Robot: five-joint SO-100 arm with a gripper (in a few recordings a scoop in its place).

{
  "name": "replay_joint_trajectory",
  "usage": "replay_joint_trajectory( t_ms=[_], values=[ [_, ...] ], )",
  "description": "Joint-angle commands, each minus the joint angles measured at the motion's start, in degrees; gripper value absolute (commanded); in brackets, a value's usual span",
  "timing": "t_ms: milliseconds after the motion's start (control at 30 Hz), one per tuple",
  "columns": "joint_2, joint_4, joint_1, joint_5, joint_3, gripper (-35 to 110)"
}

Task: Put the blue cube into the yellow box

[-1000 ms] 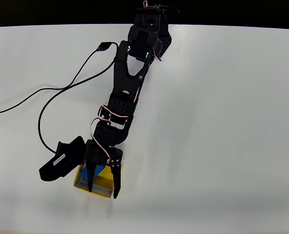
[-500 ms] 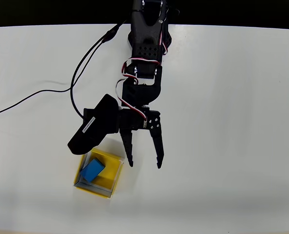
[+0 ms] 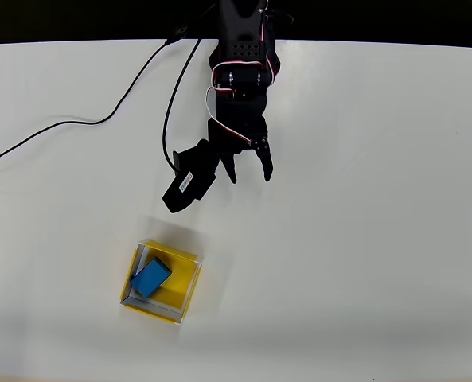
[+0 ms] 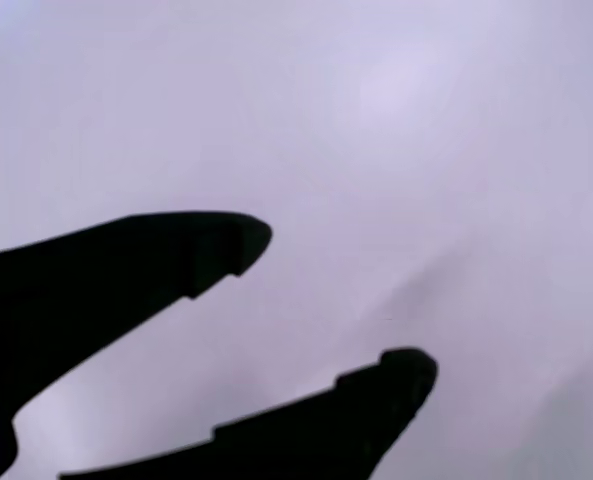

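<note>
White table (image 3: 363, 239): blue cube (image 3: 150, 278) inside yellow box (image 3: 189, 286), well apart from spread, empty fingers (image 3: 250, 174).

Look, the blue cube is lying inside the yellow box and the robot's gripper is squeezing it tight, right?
Not quite. The blue cube does lie inside the yellow box, but the gripper is not squeezing it. The overhead view shows the gripper open and empty, far up the table from the box. The wrist view shows its fingers spread with nothing between them.

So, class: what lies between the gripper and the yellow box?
Nothing: in the overhead view, only bare white table separates the open gripper from the box, with the cube inside.
</note>
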Motion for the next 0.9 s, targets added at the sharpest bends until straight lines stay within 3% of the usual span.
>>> replay_joint_trajectory(
  t_ms=[0, 233, 867],
  values=[
    [2.4, 4.9, 0.8, -1.8, 2.6, 23],
    [2.5, 15.9, -0.1, -1.2, 5.3, 15],
    [2.5, 16.3, 3.8, 5.6, 5.4, 13]
  ],
)
